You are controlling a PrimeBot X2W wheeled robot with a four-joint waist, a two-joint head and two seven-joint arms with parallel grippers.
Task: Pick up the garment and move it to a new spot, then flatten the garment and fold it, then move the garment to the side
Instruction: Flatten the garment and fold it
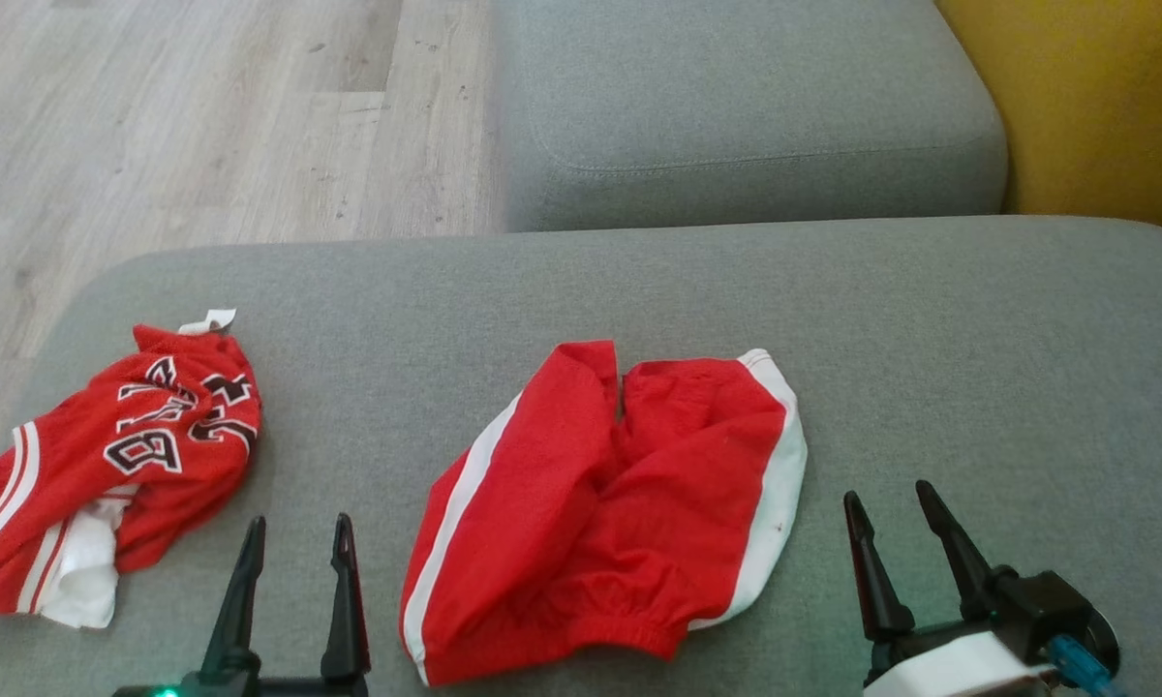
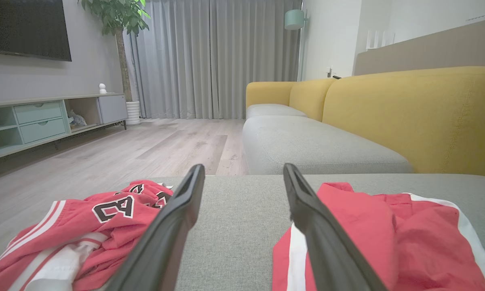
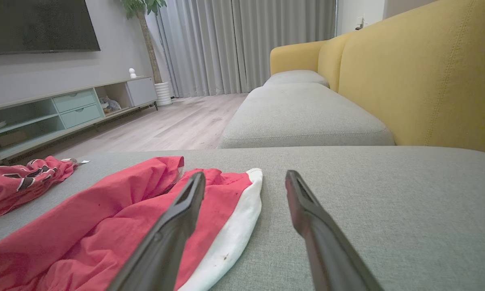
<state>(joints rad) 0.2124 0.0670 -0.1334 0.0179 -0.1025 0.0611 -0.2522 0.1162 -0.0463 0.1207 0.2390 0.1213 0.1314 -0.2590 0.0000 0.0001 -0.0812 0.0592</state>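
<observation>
Red cloth jersey point(image 1: 107, 465), crumpled, white striped side panels. Black lettering point(image 1: 179, 416) with white edging on its upper face.
- One character legible: letter "B" point(image 1: 143, 451), lying tilted in the head view.
- Other characters creased; possibly digits, not readable.
- Small white tag point(image 1: 208, 320) at the far edge: too small to read.

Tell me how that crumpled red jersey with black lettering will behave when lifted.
The crumpled red jersey with black lettering probably hangs limp and unfurls: it lies in soft folds. It looks thin, so likely light. Its white panel may drag on the grey fabric cushion.
</observation>
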